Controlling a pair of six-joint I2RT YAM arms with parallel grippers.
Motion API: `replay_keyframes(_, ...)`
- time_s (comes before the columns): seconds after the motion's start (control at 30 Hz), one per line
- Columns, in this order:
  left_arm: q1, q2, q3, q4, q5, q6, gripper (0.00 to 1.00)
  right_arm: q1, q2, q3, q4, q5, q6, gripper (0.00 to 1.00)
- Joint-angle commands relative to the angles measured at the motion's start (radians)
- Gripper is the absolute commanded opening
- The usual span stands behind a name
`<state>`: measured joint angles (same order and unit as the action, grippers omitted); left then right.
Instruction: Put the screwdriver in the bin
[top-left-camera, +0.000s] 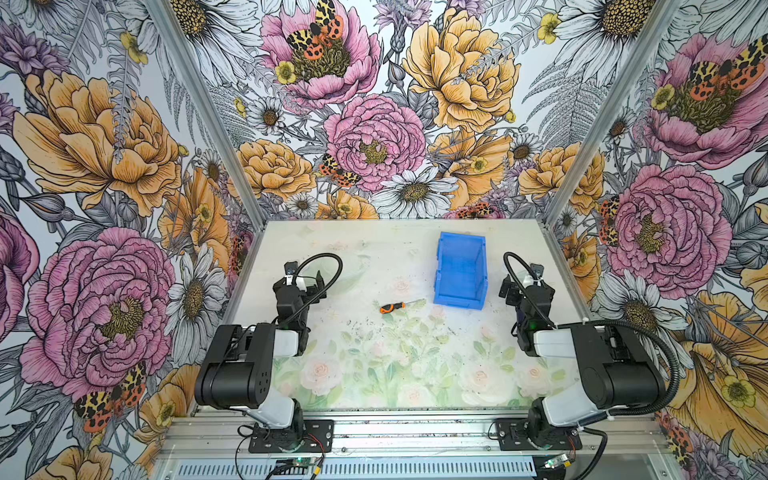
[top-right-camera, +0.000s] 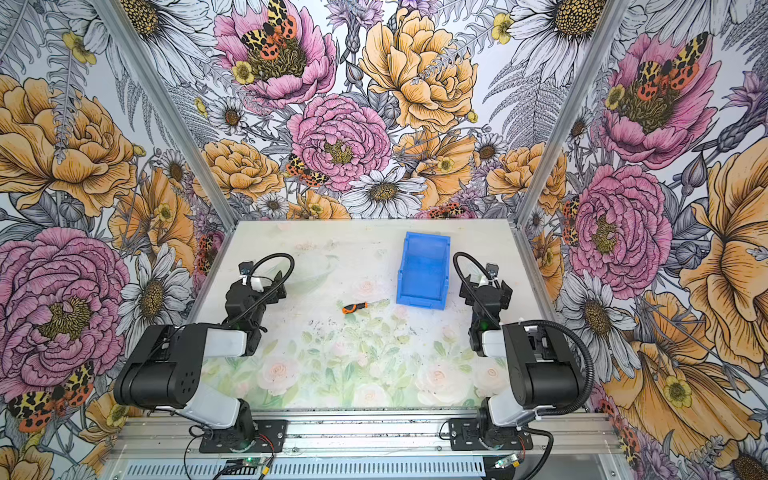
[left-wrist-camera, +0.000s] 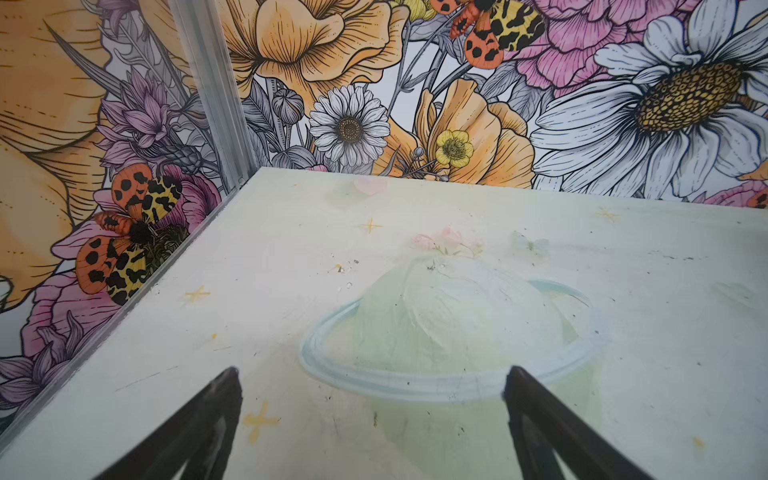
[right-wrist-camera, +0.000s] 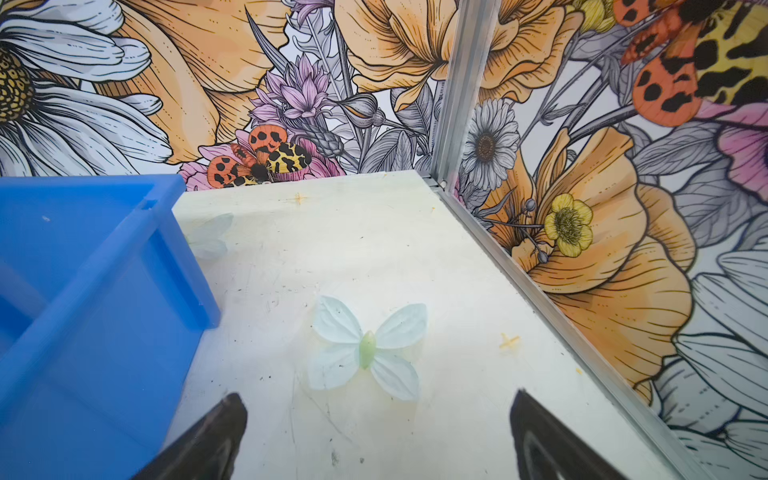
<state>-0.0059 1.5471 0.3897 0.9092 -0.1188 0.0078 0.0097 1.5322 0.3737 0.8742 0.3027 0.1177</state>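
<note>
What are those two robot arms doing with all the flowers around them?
Nothing is being handled yet. A little orange-and-black screwdriver lies flat on the table, just beside the low front of a blue bin, not touching it. The bin looks empty. The left gripper and the right gripper are both open and hold nothing, each parked on its own side, away from the screwdriver. The job is to put the screwdriver into the bin, and that has not begun.

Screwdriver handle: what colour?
Orange with black on the screwdriver handle, clearest in a top view.
</note>
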Motion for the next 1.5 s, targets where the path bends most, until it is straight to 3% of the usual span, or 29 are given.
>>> replay_keyframes(0.0, 0.004, 0.001, -0.007, 0.017, 0.012, 0.007, 0.99, 0.006, 0.002, -0.005, 0.039, 0.013, 0.002, 1.00)
replay_keyframes(1.2, 0.006, -0.001, -0.009, 0.018, 0.017, 0.006, 0.99, 0.006, 0.000, -0.007, 0.038, 0.013, 0.001, 0.99)
replay_keyframes(1.33, 0.012, -0.059, 0.012, -0.072, -0.003, -0.011, 0.99, 0.005, -0.020, 0.002, 0.006, 0.008, -0.002, 1.00)
replay_keyframes(1.47, 0.029, -0.153, 0.045, -0.229, 0.050, -0.026, 0.99, 0.009, -0.092, 0.034, -0.116, 0.002, -0.007, 1.00)
